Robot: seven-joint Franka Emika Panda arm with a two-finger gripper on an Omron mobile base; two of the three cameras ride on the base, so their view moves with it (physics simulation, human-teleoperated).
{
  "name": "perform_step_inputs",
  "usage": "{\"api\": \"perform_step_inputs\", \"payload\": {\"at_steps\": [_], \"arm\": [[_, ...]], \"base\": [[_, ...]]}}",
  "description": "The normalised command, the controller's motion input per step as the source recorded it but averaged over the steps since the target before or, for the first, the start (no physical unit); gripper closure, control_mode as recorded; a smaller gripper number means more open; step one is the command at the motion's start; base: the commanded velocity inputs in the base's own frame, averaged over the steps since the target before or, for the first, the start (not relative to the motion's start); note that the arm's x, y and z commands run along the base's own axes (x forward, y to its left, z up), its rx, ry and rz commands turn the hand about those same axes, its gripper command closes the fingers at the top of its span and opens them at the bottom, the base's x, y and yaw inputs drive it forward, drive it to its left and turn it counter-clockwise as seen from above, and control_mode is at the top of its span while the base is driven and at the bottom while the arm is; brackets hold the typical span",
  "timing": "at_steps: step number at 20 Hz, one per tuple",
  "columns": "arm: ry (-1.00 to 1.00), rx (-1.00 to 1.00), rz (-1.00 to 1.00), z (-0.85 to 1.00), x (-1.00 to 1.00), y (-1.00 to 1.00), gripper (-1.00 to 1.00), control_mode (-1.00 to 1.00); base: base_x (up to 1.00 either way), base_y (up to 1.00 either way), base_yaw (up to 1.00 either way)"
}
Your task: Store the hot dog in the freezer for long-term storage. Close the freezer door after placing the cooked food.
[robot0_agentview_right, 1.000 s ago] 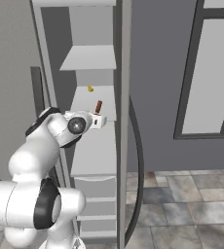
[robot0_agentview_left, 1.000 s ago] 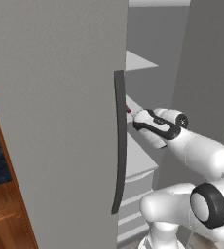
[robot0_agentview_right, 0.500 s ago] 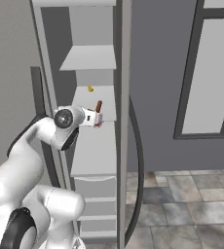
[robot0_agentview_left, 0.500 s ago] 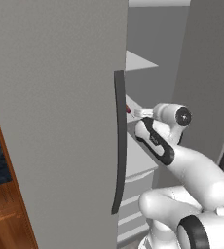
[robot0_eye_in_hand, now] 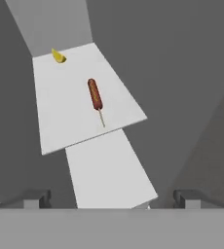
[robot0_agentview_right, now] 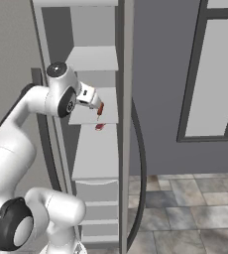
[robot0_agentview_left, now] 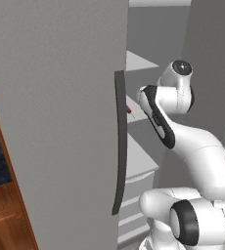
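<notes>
Item: hot dog [robot0_eye_in_hand: 95,95]. I find it lying flat on a white shelf [robot0_eye_in_hand: 65,131] inside the freezer [robot0_agentview_right: 93,64], beside a small yellow piece [robot0_eye_in_hand: 58,56] at the shelf's far end. Its long axis runs along the shelf's depth, bare stick end nearest me.

Item: end effector [robot0_agentview_right: 96,101]. Released, jaws wide, nothing between them. The hot dog lies ahead of and below it, well apart.

Item: freezer door [robot0_agentview_left: 56,122]. Stands open, handle [robot0_agentview_left: 119,141] to the right of the arm. I judge closing it is what remains.

Writing, brands: none legible.
</notes>
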Motion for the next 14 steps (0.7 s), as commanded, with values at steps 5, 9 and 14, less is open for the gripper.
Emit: {"api": "perform_step_inputs", "payload": {"at_steps": [5, 9, 14], "arm": [[0.19, 0.00, 0.00, -0.05, -0.95, 0.02, -1.00, -1.00], [0.02, 0.00, 0.00, -0.14, -1.00, 0.12, -1.00, -1.00], [0.00, 0.00, 0.02, -0.18, -0.91, 0.05, -1.00, -1.00]], "base": [[0.00, 0.00, 0.00], [0.00, 0.00, 0.00], [0.00, 0.00, 0.00]]}}
